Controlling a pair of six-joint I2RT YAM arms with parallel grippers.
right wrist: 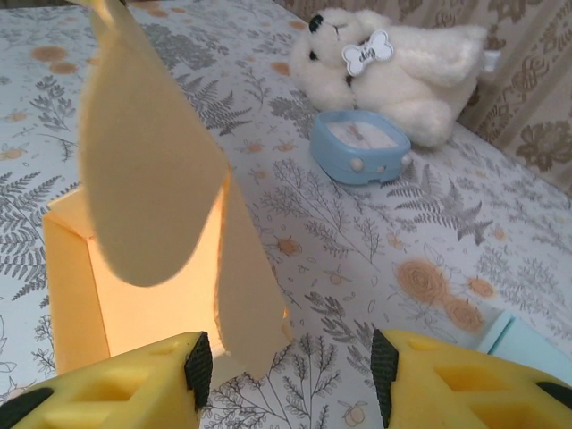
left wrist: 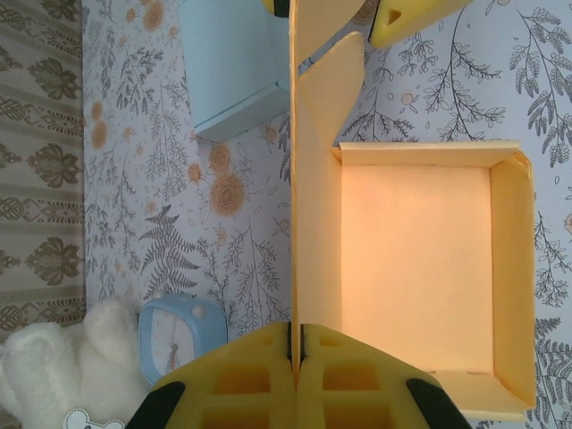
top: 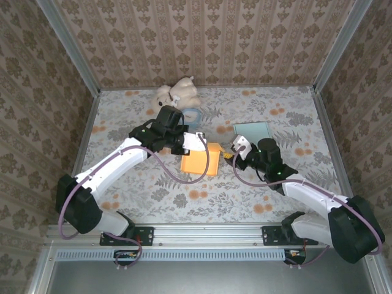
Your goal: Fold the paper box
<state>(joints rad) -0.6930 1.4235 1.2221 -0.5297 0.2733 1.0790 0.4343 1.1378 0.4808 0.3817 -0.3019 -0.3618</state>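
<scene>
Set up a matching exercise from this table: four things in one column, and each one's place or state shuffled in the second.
1. orange paper box
2. white plush dog
3. small light blue clock
4. left tool

A. shut on an upright flap
B. farthest back, at the table's far edge
C. open-topped, mid-table
D. right beside the plush dog

Pairs: 1-C, 2-B, 3-D, 4-A

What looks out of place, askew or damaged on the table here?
Nothing is spilled or torn. The orange paper box is only half folded, one tall panel standing upright, pinched in the left gripper. The small light-blue alarm clock lies face up beside the white plush dog rather than standing.
</scene>
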